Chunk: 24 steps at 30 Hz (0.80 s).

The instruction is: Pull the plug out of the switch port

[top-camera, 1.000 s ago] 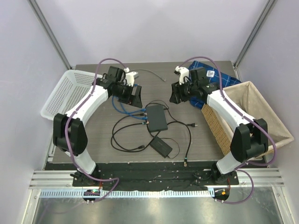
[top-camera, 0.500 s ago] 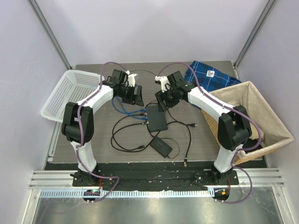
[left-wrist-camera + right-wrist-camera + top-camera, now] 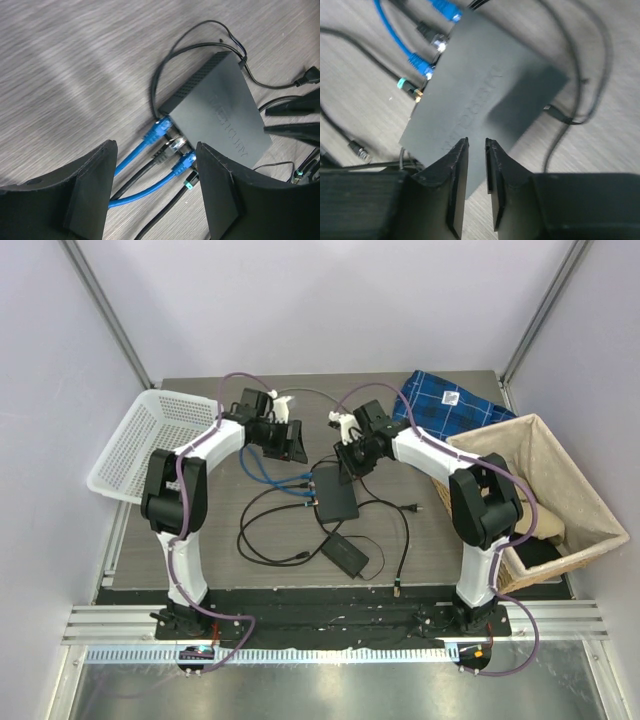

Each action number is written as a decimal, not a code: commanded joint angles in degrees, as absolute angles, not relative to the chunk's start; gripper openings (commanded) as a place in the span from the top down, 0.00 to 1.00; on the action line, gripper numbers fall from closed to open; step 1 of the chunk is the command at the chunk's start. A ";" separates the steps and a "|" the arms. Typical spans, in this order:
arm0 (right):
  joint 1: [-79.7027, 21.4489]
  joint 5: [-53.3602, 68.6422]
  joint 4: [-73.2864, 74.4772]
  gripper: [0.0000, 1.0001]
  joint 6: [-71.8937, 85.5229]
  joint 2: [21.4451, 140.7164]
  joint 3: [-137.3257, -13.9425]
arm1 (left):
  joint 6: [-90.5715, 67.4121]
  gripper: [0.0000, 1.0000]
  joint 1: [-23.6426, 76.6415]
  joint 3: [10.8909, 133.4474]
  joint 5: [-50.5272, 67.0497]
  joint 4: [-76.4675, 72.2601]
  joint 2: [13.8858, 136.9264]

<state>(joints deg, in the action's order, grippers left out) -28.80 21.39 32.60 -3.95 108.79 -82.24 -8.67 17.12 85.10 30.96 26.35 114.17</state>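
The flat dark grey switch (image 3: 336, 492) lies mid-table, with its port row on the left edge. In the left wrist view the switch (image 3: 220, 110) holds two blue plugs (image 3: 160, 128), a clear plug on a black cable (image 3: 176, 145) and a green-tipped black plug (image 3: 190, 183). My left gripper (image 3: 292, 445) (image 3: 155, 150) is open and empty, above and behind the plugs. My right gripper (image 3: 348, 465) (image 3: 476, 145) is shut with a narrow gap and holds nothing. It hovers over the switch's top (image 3: 485, 95).
A black power brick (image 3: 345, 553) with looping black cords lies in front of the switch. A white mesh basket (image 3: 135, 445) stands at the left, a wicker basket (image 3: 545, 490) at the right and a blue plaid cloth (image 3: 450, 400) at the back right.
My right gripper has moved a little left and lower to above the switch's back edge. My left gripper has stayed near the plugs while its arm folded in.
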 commanded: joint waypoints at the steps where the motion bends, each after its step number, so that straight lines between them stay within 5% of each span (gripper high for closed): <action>1: -29.62 29.16 28.30 0.76 -4.39 109.59 -82.35 | -9.76 0.32 15.56 85.34 33.14 23.90 114.26; 3: -30.58 29.80 28.48 0.98 -7.64 110.82 -83.23 | -10.81 0.31 15.38 86.04 31.38 25.39 114.78; 12: -35.06 16.18 28.39 0.99 -13.25 116.28 -80.25 | -10.37 0.31 15.12 82.88 32.44 24.43 114.78; 24: -37.18 14.33 29.53 0.99 -16.43 116.37 -78.66 | -8.53 0.31 15.12 83.06 34.89 24.70 117.68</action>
<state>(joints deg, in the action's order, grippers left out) -36.21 20.45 24.62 -12.71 113.58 -80.49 -9.78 15.14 82.32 32.71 25.93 116.36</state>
